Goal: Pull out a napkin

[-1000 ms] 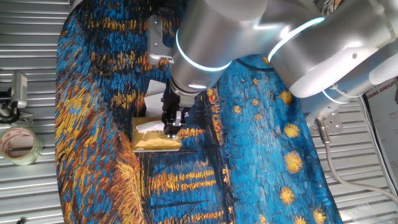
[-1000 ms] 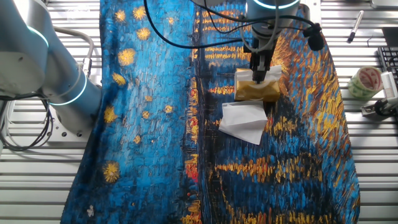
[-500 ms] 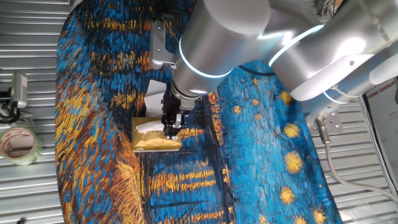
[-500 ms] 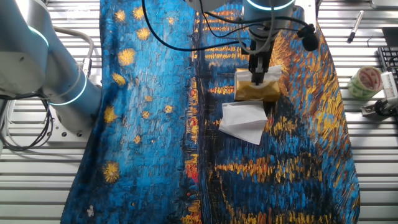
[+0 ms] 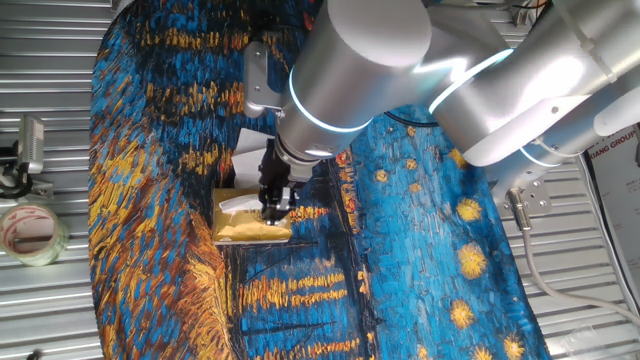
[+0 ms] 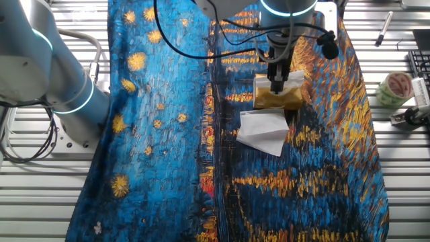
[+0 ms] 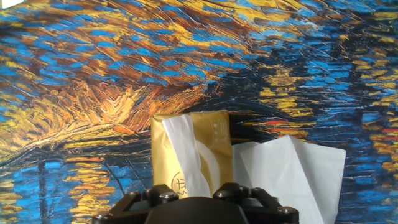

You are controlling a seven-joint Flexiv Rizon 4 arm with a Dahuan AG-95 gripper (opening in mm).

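Fingers [image 5: 271, 209] stand open, the napkin [image 7: 186, 155] directly beneath, atop the gold pack [image 6: 277, 99].

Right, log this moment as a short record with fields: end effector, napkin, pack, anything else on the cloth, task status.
end effector: end effector down over the gold pack's top; open
napkin: napkin white strip sticking out of the pack's top slot
pack: gold tissue pack lying flat on the painted cloth
other sheet: loose white sheet on the cloth beside the pack
off the cloth: tape roll on the metal table
task status: napkin not yet pulled free
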